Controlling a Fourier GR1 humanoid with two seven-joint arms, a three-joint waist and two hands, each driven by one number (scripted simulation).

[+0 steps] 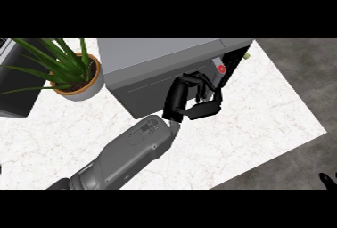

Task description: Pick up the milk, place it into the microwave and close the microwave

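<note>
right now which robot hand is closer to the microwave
The left robot hand, whose forearm enters from the lower left, is right against the microwave at its front, beside the control panel. The right robot hand shows only as fingertips at the lower right edge, off the counter.

Counted, head view: 1 microwave [164, 67], grey, w/ 1 red button [222, 69] on its panel. 1 potted plant [69, 71]. 1 white counter [263, 116]. 2 hands seen: 1 left hand [194, 100] mid-frame, 1 right hand [327, 180], only a bit, at lower right edge. 1 grey forearm [125, 158].
</note>
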